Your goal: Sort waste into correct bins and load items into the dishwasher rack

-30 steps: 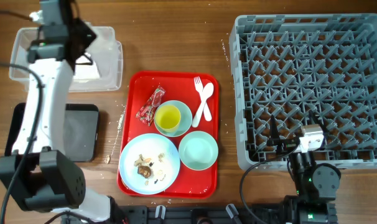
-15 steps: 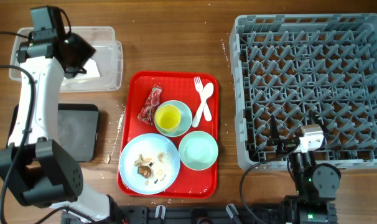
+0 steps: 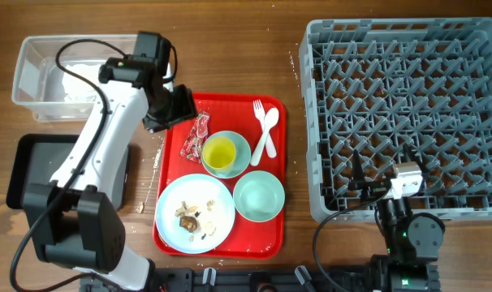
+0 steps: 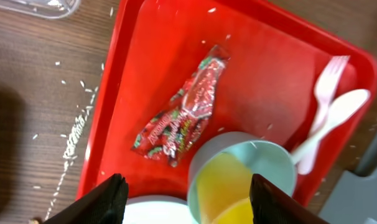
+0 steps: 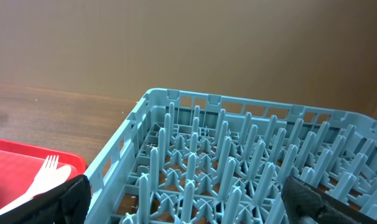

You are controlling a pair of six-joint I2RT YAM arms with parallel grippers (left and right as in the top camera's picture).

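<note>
My left gripper [image 3: 173, 109] hangs open and empty over the red tray's upper left corner, just left of the red-and-white wrapper [image 3: 196, 136] [image 4: 182, 115]. In the left wrist view its fingers [image 4: 111, 199] stand wide apart. The yellow cup [image 3: 220, 152] [image 4: 229, 186] sits in the light blue bowl [image 3: 243, 150]. A pale green bowl [image 3: 259, 196], a plate [image 3: 217, 223] with rice and scraps [image 3: 189, 217], a white fork [image 3: 258, 107] and a spoon [image 3: 270, 122] share the tray. My right gripper [image 5: 195, 205] stays open by the grey rack [image 3: 404, 113].
The clear tub [image 3: 35, 57] at the back left holds white napkin paper [image 3: 75, 81]. The black tray [image 3: 35, 166] lies in front of it, partly under my left arm. Rice grains are scattered on the wood left of the red tray [image 3: 230, 113].
My left gripper opened over the clear tub, then swung right and forward to the red tray's upper left corner. The right arm has not moved.
</note>
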